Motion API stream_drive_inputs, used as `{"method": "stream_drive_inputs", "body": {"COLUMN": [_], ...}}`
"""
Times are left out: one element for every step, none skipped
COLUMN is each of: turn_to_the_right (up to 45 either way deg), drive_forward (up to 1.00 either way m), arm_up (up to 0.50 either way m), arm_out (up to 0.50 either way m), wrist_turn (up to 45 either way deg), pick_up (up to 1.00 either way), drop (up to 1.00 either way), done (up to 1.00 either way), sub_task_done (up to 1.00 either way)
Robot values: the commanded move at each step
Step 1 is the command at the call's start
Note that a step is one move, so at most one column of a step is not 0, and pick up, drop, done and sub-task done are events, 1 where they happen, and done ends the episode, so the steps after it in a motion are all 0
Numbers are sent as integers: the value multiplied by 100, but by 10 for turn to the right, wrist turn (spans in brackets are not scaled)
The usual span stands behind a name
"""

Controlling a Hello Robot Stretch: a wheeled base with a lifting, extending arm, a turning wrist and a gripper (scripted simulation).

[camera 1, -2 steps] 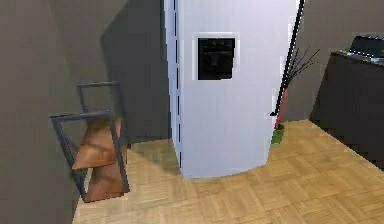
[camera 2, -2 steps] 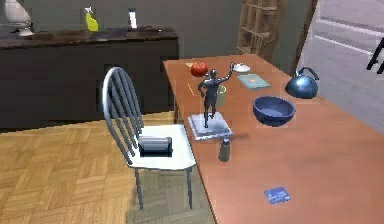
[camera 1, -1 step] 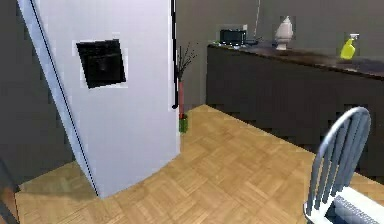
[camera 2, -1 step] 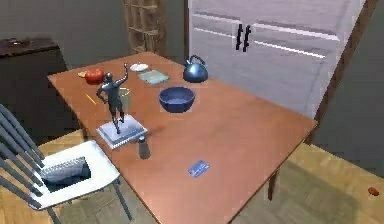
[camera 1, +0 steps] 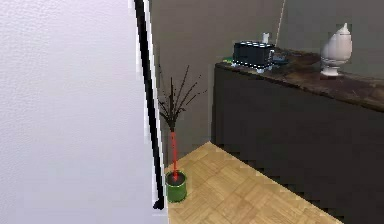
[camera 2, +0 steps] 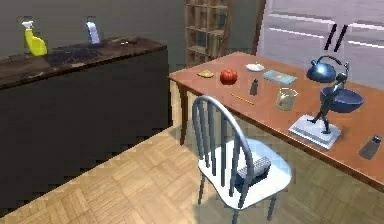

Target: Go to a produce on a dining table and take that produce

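Red round produce [camera 2: 228,75] near desk [camera 2: 275,122] left corner; white chair [camera 2: 240,165] at near edge; gripper state indeterminable.

Red produce [camera 2: 228,75] on dining table [camera 2: 268,114], white chair [camera 2: 230,172] nearby

The reddish-brown wooden dining surface [camera 2: 225,90] carries a round red produce [camera 2: 228,75]. Just beside the produce, toward the arm side view's left, lies a flat tan piece [camera 2: 206,73]. On the produce's other side sit a small white dish [camera 2: 255,67] and a pale blue flat slab [camera 2: 279,76]. Below and right of the produce stand a small dark shaker [camera 2: 253,88] and a clear glass jar [camera 2: 287,98]. Farther right is a dark blue statue [camera 2: 322,110].
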Motion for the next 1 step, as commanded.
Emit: {"method": "stream_drive_inputs", "body": {"turn_to_the_right": [120], "drive_forward": [0], "arm_up": [0], "arm_out": [0], "wrist_turn": [0], "pick_up": [0], "drop": [0], "done": [0], "sub_task_done": [0]}}
